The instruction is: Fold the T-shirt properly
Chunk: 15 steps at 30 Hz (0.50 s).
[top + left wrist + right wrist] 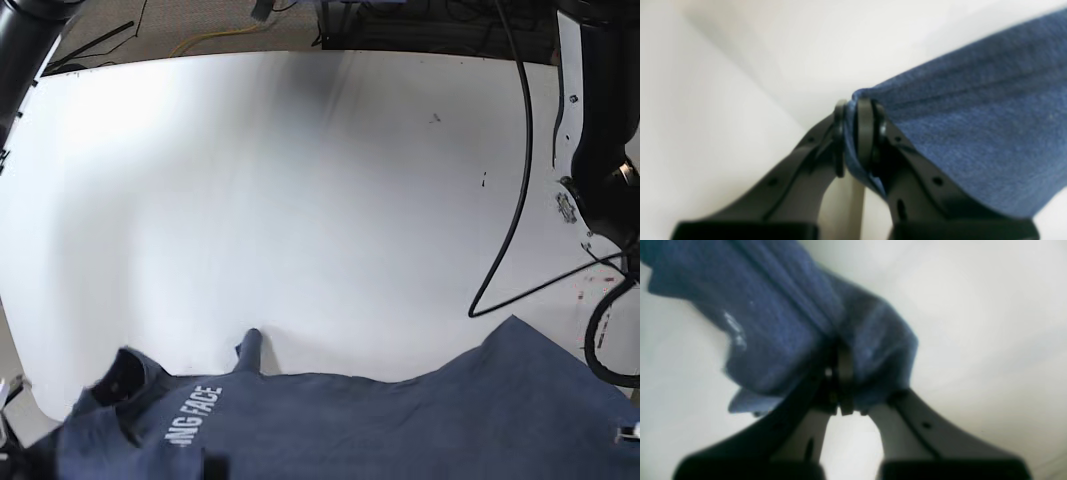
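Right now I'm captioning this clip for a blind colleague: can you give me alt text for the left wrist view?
The left gripper, seen close up and slightly blurred, is shut on a bunched edge of the blue-grey T-shirt, whose cloth stretches away to the upper right. Behind it is only the plain white table.

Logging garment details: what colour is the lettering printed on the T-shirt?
White, on the dark navy-grey T-shirt; lettering shows best in the base view.

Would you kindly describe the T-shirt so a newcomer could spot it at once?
Look at the white table, then along its near edge. The T-shirt lies there, dark blue-grey cloth, the only thing bearing white block lettering, with both arms' jaws shut on it.
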### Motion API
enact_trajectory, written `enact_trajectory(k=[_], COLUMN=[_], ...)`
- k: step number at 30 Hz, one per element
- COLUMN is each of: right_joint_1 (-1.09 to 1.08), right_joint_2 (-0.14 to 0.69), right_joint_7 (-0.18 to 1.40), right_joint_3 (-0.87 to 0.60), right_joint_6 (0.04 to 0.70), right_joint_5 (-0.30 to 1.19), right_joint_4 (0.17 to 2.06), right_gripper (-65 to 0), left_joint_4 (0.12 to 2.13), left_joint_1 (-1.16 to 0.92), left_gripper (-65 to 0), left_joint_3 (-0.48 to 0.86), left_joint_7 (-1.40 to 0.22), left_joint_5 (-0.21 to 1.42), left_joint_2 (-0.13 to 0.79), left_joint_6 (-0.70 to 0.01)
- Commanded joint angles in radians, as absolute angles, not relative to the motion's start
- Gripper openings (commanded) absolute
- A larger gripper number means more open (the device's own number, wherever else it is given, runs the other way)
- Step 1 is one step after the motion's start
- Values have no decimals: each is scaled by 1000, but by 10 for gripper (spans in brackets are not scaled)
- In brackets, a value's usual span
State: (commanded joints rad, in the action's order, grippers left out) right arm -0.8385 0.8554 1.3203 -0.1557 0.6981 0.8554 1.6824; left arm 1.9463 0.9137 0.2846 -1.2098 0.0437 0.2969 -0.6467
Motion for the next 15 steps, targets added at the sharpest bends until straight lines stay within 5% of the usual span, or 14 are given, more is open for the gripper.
enact_trajectory(k=[15], right_joint_1=[-108], right_joint_2=[621], right_joint_7=[1320], right_joint_3=[-533], right_joint_6=[698], right_joint_5=[854], right_joint_4=[1903], right_gripper=[-650], left_joint_4=[2015], left_joint_1=[364], left_gripper=[-650], left_joint_3=[325], left_joint_7=[-1219], left_joint_5=[47], left_joint_2=[292], left_joint_6=[-698])
